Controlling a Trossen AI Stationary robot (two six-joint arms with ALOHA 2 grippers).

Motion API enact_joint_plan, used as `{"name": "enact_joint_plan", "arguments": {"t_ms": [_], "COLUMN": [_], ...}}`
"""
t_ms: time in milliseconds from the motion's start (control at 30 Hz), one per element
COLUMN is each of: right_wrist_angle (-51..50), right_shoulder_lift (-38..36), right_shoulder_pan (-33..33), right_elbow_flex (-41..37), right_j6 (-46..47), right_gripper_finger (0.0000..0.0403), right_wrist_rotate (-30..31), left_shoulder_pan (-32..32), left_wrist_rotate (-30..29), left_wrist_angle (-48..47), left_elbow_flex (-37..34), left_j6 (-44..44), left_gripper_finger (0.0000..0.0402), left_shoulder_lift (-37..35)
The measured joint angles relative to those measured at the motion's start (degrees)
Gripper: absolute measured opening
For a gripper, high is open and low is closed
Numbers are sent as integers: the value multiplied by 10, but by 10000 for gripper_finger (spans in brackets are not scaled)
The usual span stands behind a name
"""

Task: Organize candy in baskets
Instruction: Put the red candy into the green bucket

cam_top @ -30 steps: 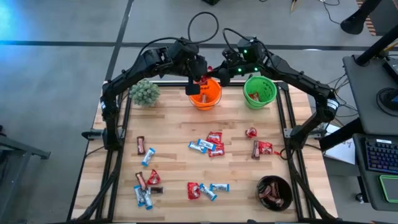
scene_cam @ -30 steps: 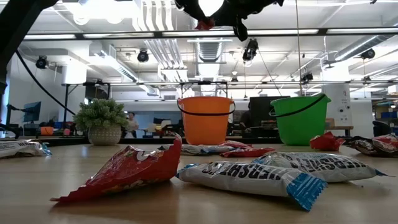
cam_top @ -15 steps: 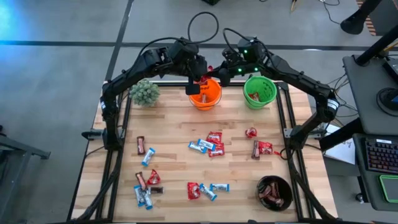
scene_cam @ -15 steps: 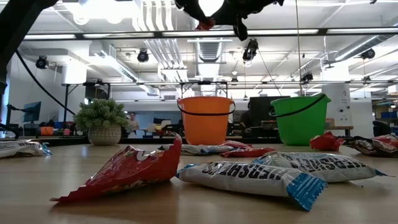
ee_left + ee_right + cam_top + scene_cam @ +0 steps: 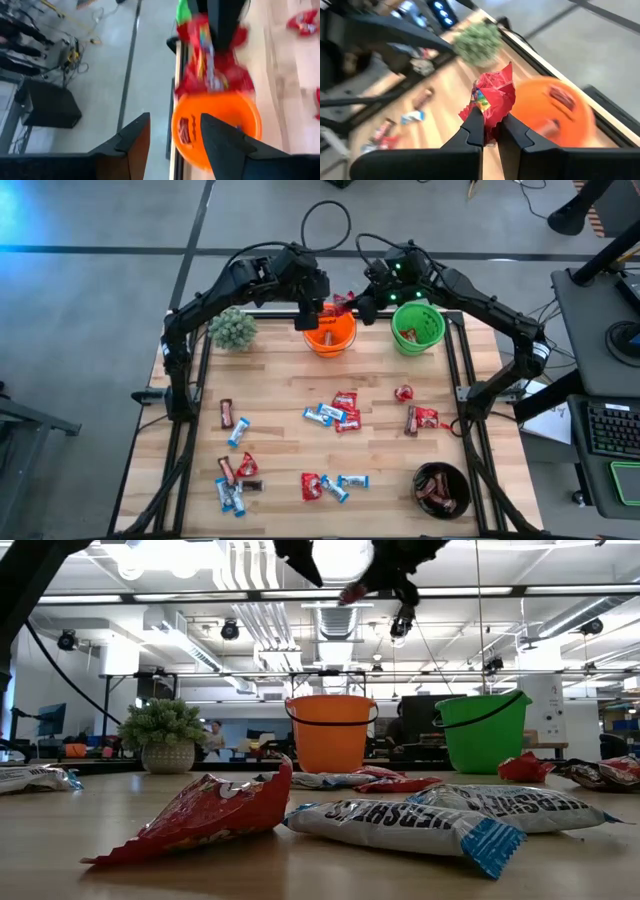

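Since a second ago your left gripper [image 5: 172,137] has spread its fingers above the orange pail [image 5: 330,332], and the red packet [image 5: 492,100] now sits pinched in your right gripper [image 5: 490,132] just beside it, blurred. Farther off, the green pail [image 5: 417,326] stands beyond, its contents hard to make out.

left gripper [image 5: 172,137] raised at far table edge, fingers parted, holding nothing. right gripper [image 5: 490,131] beside it (arms nearly meeting), fingers pinched together.
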Motion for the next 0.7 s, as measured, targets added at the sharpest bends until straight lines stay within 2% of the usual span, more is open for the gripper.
{"name": "enact_joint_plan", "arguments": {"t_ms": [333, 600, 700], "right_wrist_angle": [-129, -257, -290], "right_shoulder_lift": [-13, -14, -14], "right_shoulder_pan": [-10, -34, -47], "right_elbow_flex": [0, 0, 0], "right_j6": [-22, -30, -30], "right_gripper_finger": [17, 17, 17], "right_wrist_rotate": [81, 212, 241], "left_shoulder_pan": [0, 0, 0], "left_wrist_rotate": [-1, 0, 0], "left_wrist_angle": [-104, -157, -172], "left_elbow_flex": [0, -4, -5], "left_j6": [-26, -76, -85], "left_gripper_finger": [154, 153, 153], "left_shoulder_lift": [0, -1, -1]}}
